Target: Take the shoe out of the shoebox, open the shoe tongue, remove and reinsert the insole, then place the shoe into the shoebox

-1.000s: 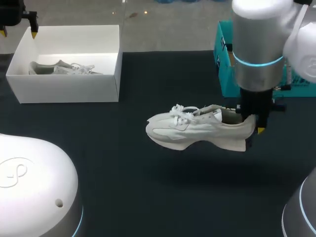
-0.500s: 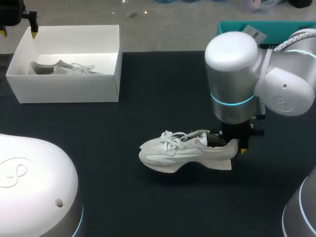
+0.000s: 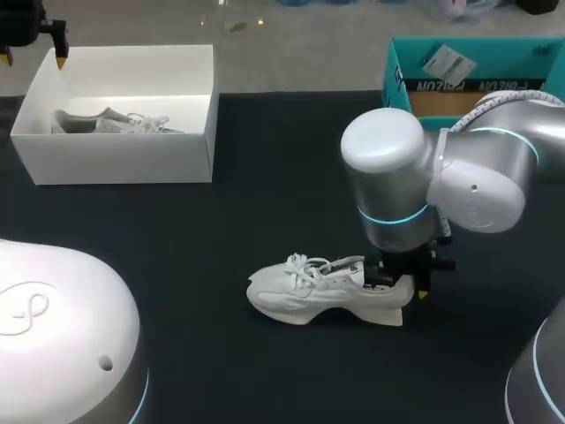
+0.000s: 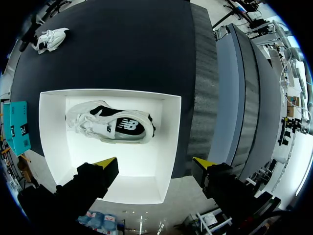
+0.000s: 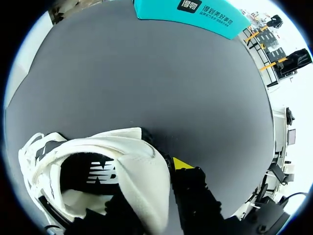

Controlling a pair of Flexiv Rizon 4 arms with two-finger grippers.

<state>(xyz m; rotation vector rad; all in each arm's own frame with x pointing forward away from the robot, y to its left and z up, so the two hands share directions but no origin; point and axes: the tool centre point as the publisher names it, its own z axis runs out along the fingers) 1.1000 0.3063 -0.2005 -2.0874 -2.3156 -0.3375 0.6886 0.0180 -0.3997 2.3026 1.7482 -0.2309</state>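
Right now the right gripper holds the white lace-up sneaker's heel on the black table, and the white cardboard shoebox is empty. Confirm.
The white cardboard shoebox is not empty: the left wrist view shows a second white sneaker lying in it. The right gripper holds the white lace-up sneaker by its heel on the black table.

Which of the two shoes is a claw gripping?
The shoe out on the table: the right claw grips its heel. The other shoe lies untouched in the white box.
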